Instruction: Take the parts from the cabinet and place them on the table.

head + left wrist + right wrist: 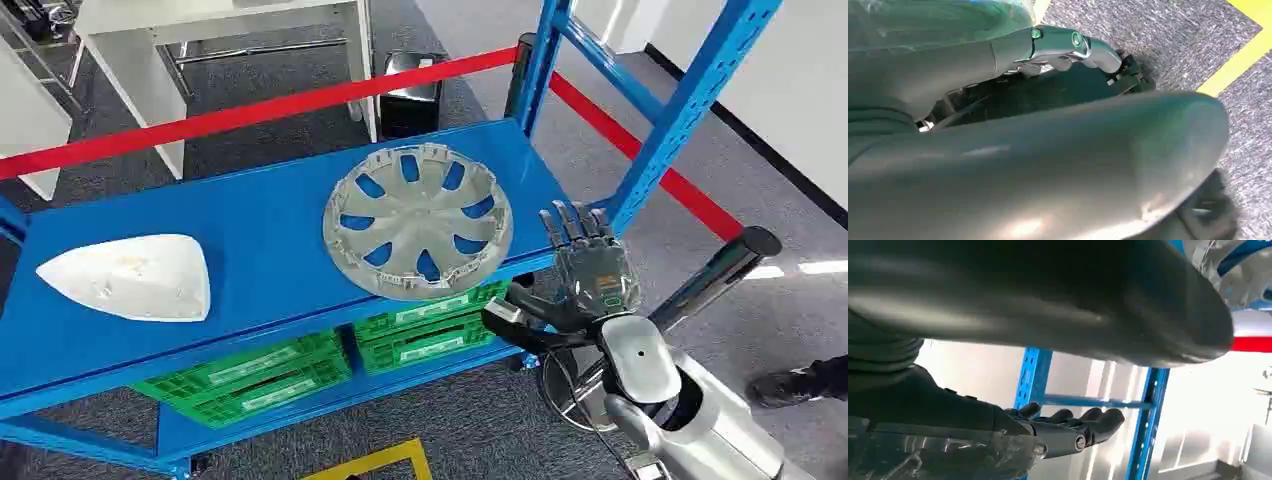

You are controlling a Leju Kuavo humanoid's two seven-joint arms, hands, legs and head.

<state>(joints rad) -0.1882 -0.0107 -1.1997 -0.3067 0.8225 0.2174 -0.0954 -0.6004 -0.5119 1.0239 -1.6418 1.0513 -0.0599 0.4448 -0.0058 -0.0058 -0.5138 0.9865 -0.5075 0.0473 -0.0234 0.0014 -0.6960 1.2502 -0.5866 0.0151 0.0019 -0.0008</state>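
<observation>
Right hand (590, 262) open beside flat hubcap (418, 220).

I see two stacks of green crates (300, 375) side by side on the lower shelf, and red tape (250, 112) stretched behind the rack, running on past the blue upright (690, 110) to the right. Beyond it stands a white table (200, 30) with a black bin (412, 92) beside its leg. Grey carpet (480, 420) carries a yellow floor line (385, 462), and a dark shoe (800, 383) sits at the right edge.
</observation>
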